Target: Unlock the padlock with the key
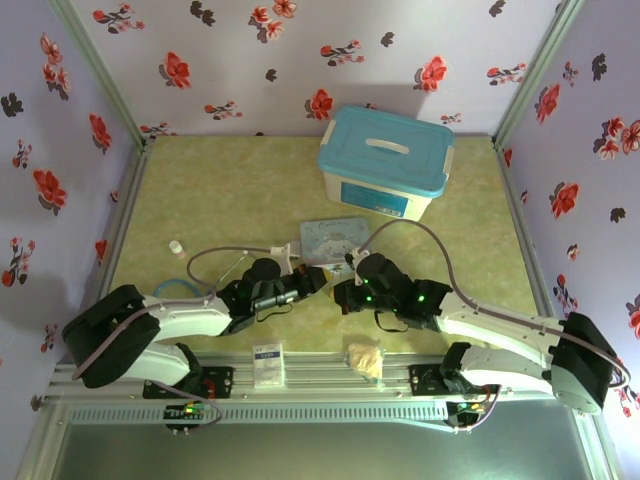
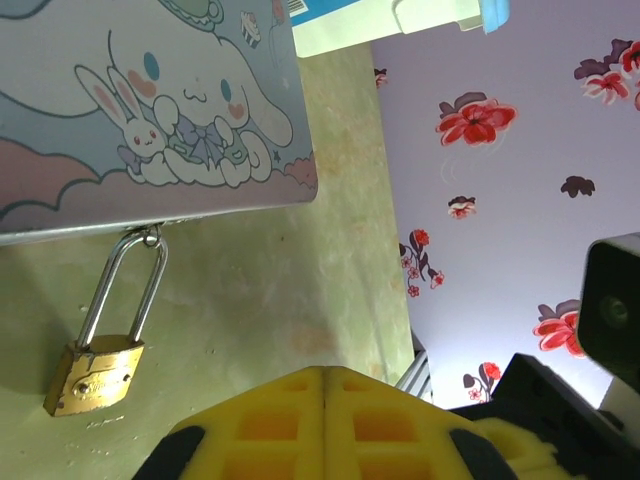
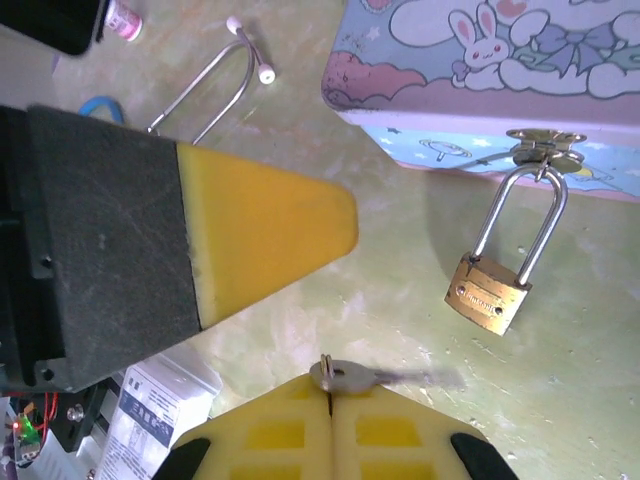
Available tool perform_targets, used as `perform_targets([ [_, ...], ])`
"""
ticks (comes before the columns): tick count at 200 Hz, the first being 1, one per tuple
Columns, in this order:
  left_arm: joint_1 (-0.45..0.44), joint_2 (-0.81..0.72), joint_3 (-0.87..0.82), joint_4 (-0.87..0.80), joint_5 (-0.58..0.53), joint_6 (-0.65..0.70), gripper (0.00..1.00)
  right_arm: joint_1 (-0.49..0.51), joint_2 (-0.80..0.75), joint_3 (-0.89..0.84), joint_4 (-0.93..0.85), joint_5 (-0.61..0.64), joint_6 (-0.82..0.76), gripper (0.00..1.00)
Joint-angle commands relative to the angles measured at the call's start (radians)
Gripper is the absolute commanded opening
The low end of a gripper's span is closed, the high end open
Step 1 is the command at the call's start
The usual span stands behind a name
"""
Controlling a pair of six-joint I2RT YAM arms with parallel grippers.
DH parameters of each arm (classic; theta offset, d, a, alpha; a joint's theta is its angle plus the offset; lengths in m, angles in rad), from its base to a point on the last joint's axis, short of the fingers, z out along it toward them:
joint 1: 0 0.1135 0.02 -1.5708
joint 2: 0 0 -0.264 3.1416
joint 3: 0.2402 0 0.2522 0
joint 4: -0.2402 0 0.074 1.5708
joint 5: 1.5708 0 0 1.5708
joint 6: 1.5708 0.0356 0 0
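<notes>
In the right wrist view, we saw the right tool [image 3: 330, 395] at the bottom centre of the frame. Its yellow fingers were clenched on the key [image 3: 345, 377], whose round head sat at the seam and whose blade stuck out to the right above the green counter [image 3: 400, 200]. The padlock [image 3: 488, 292] sat right of centre, its brass body tilted. Its silver shackle was looped through the hasp of a blue cartoon tin [image 3: 480, 60] along the upper right. Key and padlock were near each other but apart. A stethoscope [image 3: 215, 80] lay in the upper left. In the left wrist view, the left tool [image 2: 325, 375] sat at the bottom centre, clenched with nothing between its fingers. From above, both tools met near the frame's centre, below a white storage box [image 1: 385, 160] with a blue lid.
</notes>
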State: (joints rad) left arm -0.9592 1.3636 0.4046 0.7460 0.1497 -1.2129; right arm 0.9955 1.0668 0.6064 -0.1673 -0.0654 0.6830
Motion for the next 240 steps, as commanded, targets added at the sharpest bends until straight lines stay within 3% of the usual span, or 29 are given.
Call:
perform_targets([
  [1, 0.005, -0.017, -0.006, 0.033, -0.014, 0.026, 0.0, 0.0, -0.025, -0.019, 0.015, 0.024, -0.013, 0.0],
  [65, 0.005, 0.006, -0.005, 0.062, -0.011, 0.014, 0.01, -0.019, -0.058, -0.016, -0.071, 0.034, -0.082, 0.0],
  [85, 0.005, 0.047, -0.024, 0.141, -0.007, -0.058, 0.32, -0.031, -0.069, -0.02, -0.054, 0.031, -0.069, 0.0],
  [105, -0.003, 0.115, -0.074, 0.385, -0.026, -0.219, 0.59, -0.033, -0.079, -0.029, 0.02, 0.052, -0.049, 0.0],
  [123, -0.02, 0.169, -0.099, 0.559, -0.089, -0.349, 0.73, -0.034, -0.057, -0.042, 0.14, 0.05, -0.038, 0.0],
  [135, -0.03, 0.155, -0.099, 0.56, -0.123, -0.392, 0.8, -0.032, -0.032, -0.029, 0.176, 0.048, -0.046, 0.0],
  [149, -0.053, 0.095, -0.131, 0.54, -0.207, -0.388, 0.99, -0.032, -0.012, -0.014, 0.205, 0.051, -0.059, 0.0],
  [175, -0.069, 0.028, -0.171, 0.535, -0.311, -0.459, 1.0, -0.029, 0.031, -0.005, 0.28, 0.048, -0.067, 0.0],
  [204, -0.071, 0.045, -0.148, 0.549, -0.287, -0.541, 1.0, -0.005, 0.085, -0.004, 0.409, 0.045, -0.068, 0.0],
  [240, -0.075, 0.025, -0.186, 0.541, -0.317, -0.557, 1.0, 0.023, 0.111, 0.021, 0.406, 0.083, -0.088, 0.0],
])
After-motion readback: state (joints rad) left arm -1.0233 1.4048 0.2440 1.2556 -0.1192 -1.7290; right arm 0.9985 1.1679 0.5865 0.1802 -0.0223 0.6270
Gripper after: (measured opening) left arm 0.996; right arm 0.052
